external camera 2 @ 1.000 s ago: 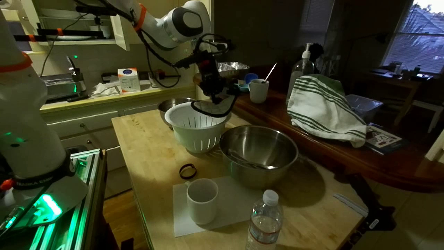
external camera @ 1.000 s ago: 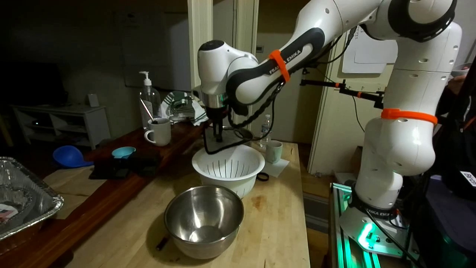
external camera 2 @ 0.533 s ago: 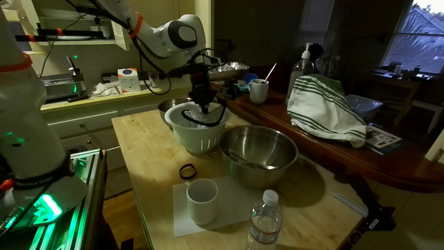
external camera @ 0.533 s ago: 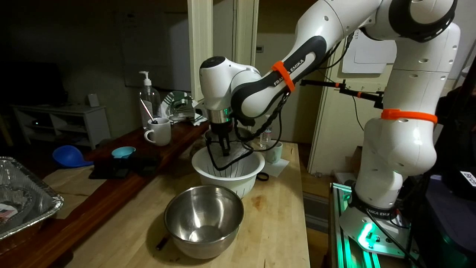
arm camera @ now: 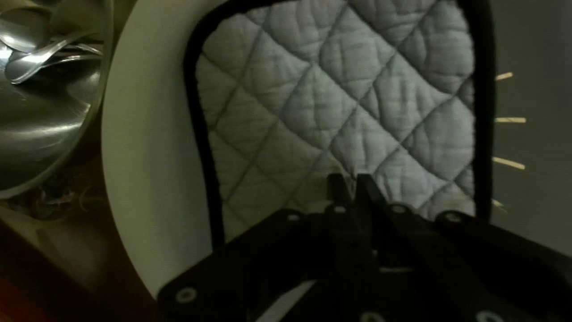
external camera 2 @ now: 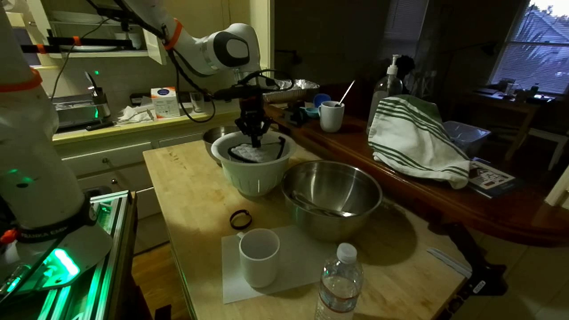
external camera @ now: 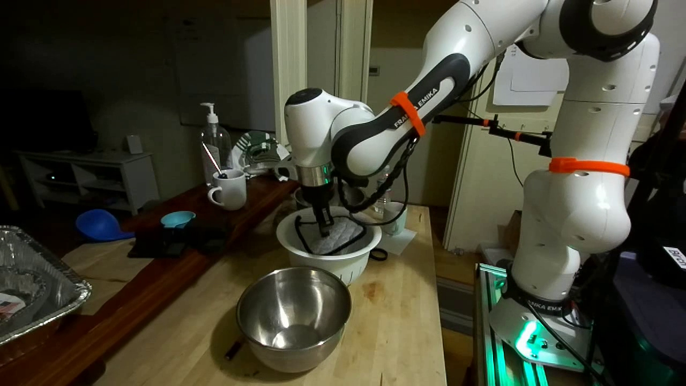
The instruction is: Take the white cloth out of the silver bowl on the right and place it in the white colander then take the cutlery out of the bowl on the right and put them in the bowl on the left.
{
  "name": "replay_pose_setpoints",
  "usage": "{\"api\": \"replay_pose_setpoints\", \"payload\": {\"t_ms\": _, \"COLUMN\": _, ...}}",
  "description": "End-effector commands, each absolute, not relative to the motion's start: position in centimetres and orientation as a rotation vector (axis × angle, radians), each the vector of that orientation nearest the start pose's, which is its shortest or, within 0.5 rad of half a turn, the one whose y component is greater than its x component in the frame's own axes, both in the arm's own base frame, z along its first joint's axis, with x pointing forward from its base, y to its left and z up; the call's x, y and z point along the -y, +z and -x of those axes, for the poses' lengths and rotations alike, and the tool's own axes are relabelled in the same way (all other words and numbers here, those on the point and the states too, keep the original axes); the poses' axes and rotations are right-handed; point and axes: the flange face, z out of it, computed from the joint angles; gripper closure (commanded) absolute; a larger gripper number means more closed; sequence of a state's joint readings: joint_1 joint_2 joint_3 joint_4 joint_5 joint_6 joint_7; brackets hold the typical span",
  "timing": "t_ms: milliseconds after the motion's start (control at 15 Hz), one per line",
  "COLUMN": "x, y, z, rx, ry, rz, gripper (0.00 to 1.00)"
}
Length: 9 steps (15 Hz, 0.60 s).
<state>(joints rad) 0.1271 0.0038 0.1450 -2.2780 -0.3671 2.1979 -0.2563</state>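
Wrist view is where the grip is best shown: the fingers [arm camera: 338,190] are starting to open around a small fold of the quilted white cloth [arm camera: 335,98], and the white cloth can be seen down inside the colander [external camera 2: 258,178] in both exterior views. Things are most likely to be botched at the letting-go. If the fingers aren't spread wide enough before lifting, that thick-looking quilting could be snagged and dragged right back out. In an exterior view one dark-edged corner [external camera 2: 282,143] is turned up near the rim, so a flop over the side can't be ruled out if it's tugged. Pressing lower is risky too, as the colander could be shoved along the bench [external camera: 396,321]. After that, the cutlery [arm camera: 40,56] in the right bowl [external camera 2: 329,229] looks like the fiddly bit. It's overlapped, shiny and laid low, so a grip could be lost, or the bowl wall bumped. And since the colander is parked between that one and the left bowl [external camera: 292,305], it could get clipped if anything is carried across too low.
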Motion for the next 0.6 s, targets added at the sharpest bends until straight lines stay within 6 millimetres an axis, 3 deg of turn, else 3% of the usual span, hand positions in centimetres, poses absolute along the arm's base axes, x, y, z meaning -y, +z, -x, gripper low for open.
{"api": "replay_pose_setpoints", "payload": {"t_ms": 0, "x": -11.7, "y": 35.2, "z": -48.8, "rx": 1.214, "ry": 0.057, "rz": 3.196, "gripper": 0.56}}
{"api": "replay_pose_setpoints", "payload": {"t_ms": 267, "x": -7.3, "y": 37.7, "z": -49.0, "rx": 0.945, "ry": -0.179, "rz": 3.302, "gripper": 0.25}}
{"api": "replay_pose_setpoints", "payload": {"t_ms": 467, "x": -1.3, "y": 39.7, "z": -49.3, "rx": 0.67, "ry": -0.287, "rz": 3.342, "gripper": 0.03}}
{"api": "replay_pose_setpoints", "payload": {"t_ms": 533, "x": 1.2, "y": 40.5, "z": -49.1, "rx": 0.578, "ry": -0.307, "rz": 3.352, "gripper": 0.0}}
